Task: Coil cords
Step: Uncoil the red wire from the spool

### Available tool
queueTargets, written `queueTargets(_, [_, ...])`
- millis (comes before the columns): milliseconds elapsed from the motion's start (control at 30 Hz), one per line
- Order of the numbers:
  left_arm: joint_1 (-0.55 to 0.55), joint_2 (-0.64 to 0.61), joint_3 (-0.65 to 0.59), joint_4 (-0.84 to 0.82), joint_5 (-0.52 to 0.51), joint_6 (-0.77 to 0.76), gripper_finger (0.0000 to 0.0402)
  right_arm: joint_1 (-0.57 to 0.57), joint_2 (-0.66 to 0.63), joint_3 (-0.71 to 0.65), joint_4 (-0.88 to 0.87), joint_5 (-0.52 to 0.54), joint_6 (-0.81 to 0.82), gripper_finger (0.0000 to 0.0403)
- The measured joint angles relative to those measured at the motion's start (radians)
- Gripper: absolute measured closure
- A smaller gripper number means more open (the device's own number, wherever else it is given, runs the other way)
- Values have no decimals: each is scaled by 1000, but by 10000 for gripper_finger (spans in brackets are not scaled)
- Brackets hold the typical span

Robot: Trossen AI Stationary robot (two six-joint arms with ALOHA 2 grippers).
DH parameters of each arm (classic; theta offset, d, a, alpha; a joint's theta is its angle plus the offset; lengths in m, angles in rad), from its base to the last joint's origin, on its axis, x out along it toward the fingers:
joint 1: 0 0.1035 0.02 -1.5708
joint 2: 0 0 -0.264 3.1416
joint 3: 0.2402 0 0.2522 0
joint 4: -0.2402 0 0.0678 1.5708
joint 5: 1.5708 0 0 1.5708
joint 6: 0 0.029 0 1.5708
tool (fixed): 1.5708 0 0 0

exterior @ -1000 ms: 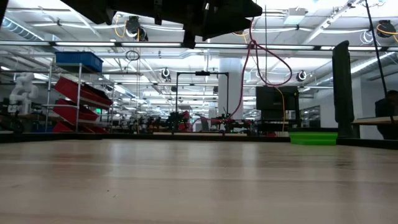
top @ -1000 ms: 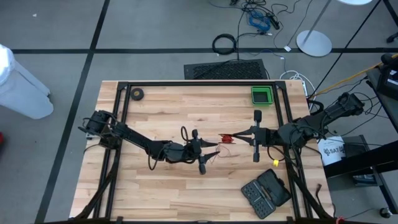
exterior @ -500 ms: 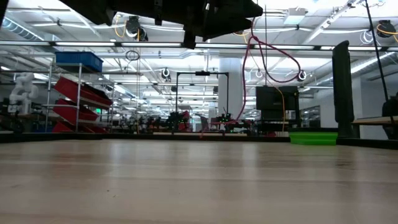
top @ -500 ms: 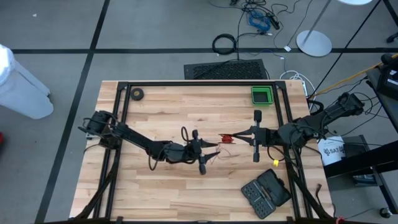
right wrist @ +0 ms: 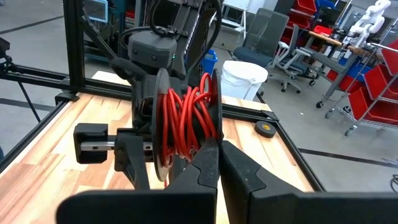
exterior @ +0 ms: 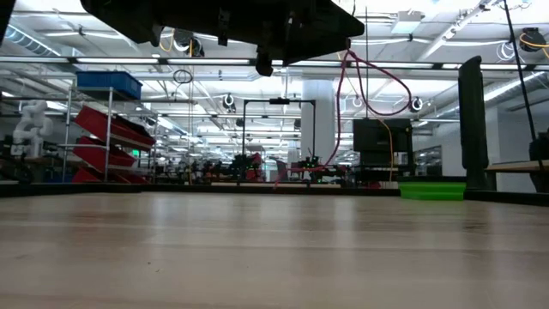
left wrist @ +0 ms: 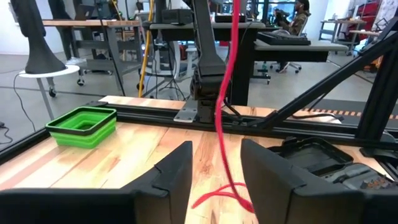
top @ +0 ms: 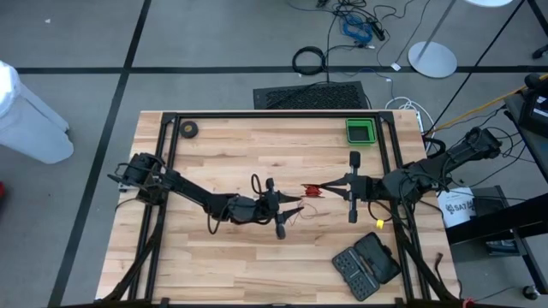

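Red cord (right wrist: 185, 118) is already wound in many turns round the reel (right wrist: 163, 163), which the right end effector (right wrist: 219, 163) holds, its fingers pinched shut against the reel's rim. In the high view the reel (top: 315, 190) sits above the middle of the table (top: 223, 154), between the two arms. From it a loose length of cord (left wrist: 222, 99) hangs and curls, and passes through the gap of the left end effector (left wrist: 214, 177). Those fingers stand partly apart on either side of the strand, and I cannot tell whether they touch it; nothing shows them clamped on it. The low view shows a free loop of cord (exterior: 371, 86) swinging in the air under the arms, well above the table.

My judgement is that the coiling is well on, yet not done: a good bundle is on the reel, while a tail of unknown length is still loose, part of it lying near the left end effector (top: 291, 205). What is left is to guide that tail onto the reel and tuck in the end.

Outward from the reel lie a green bin (top: 360, 131) toward the table's far right corner, a small black roll (top: 189, 129) toward the far left corner, and a dark case (top: 366, 264) at the near right edge.
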Motion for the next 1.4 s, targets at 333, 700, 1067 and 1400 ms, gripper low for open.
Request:
queueTargets(333, [0,0,0,-15,2,1,366,0,0,0,0,0,0,403])
queueTargets(700, [0,-1,0,-15,21,54,398,0,0,0,-3,0,0,403])
queueTargets(1067, [-1,-112,-1,-213,41,7,399,0,0,0,-14,-2,0,403])
queueTargets(1400, [-6,-235,0,-418,24,-52,400,0,0,0,-13,-1,9,403])
